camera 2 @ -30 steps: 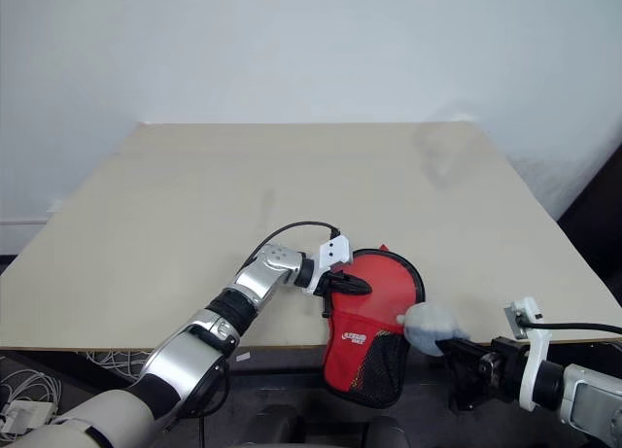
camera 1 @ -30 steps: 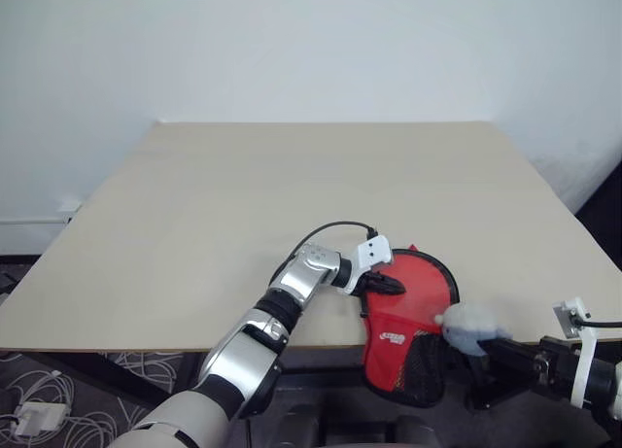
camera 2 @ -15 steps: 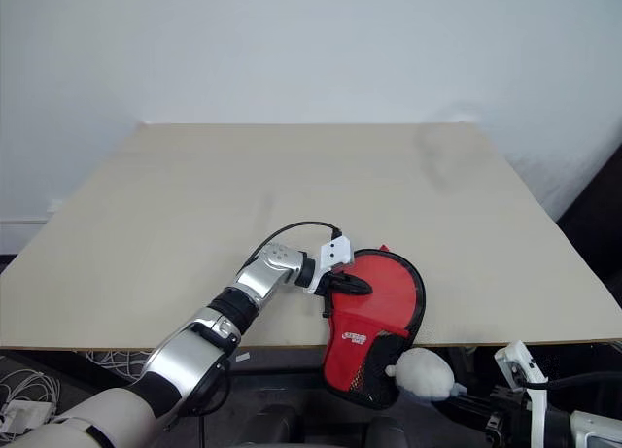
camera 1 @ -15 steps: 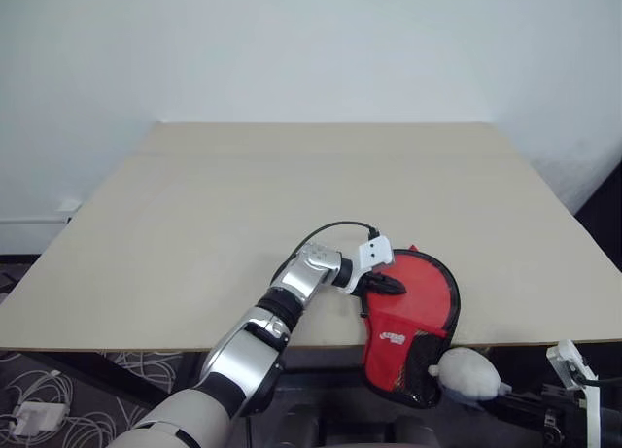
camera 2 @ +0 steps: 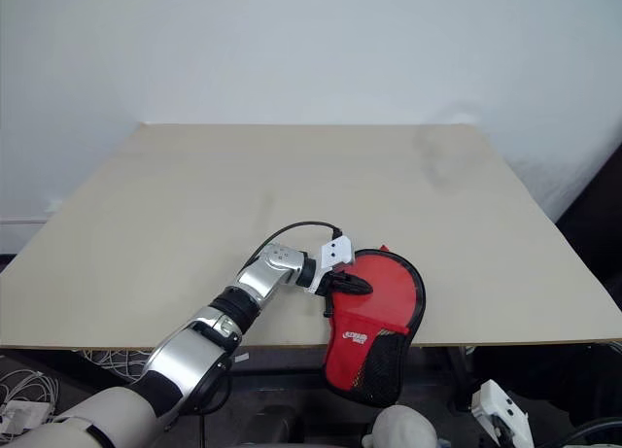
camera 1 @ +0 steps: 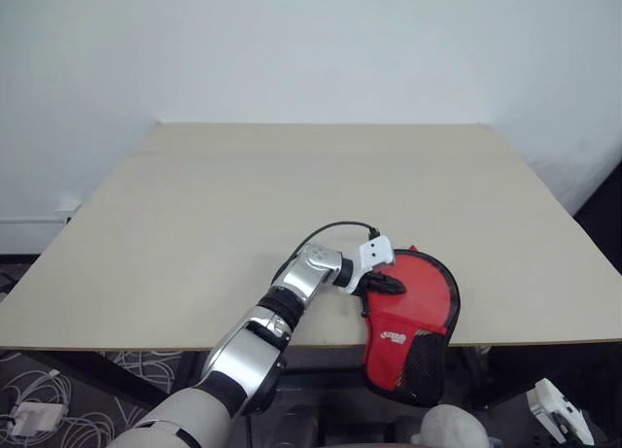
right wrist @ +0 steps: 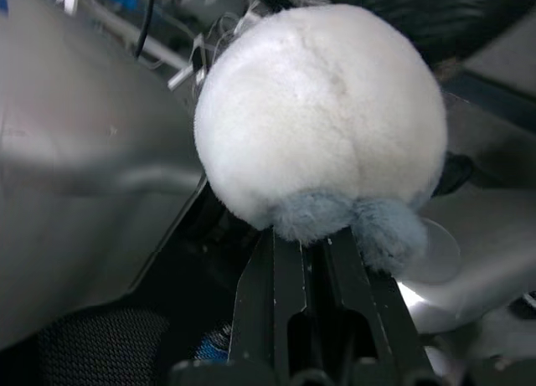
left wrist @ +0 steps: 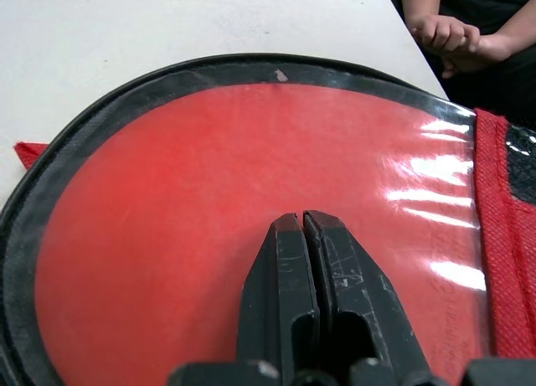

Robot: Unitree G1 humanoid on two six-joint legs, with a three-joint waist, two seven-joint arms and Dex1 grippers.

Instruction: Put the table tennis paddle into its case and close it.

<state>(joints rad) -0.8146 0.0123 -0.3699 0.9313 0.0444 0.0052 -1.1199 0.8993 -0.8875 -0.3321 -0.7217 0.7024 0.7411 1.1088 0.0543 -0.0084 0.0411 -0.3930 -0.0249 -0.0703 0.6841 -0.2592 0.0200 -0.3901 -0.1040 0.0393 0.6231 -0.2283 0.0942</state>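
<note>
The red case [camera 1: 416,302] lies at the near table edge, its black mesh end hanging over the edge. My left gripper [left wrist: 301,223] is shut, its fingertips pressing on the case's clear black-rimmed window. Under that window lies a flat red face, the paddle [left wrist: 159,202] as far as I can tell; its handle is hidden. My right gripper [right wrist: 314,235] is shut on a fluffy white ball [right wrist: 322,118], held low below the table edge [camera 1: 449,429], apart from the case.
The pale wooden table [camera 1: 292,195] stretches bare behind and left of the case. A black cable loops over my left wrist [camera 1: 335,229]. A person's hands [left wrist: 456,36] rest beyond the table's near edge, toward the right.
My right gripper has carried the fluffy ball from beside the case's mesh end down and back below the table edge. The left gripper and the case have stayed put.
</note>
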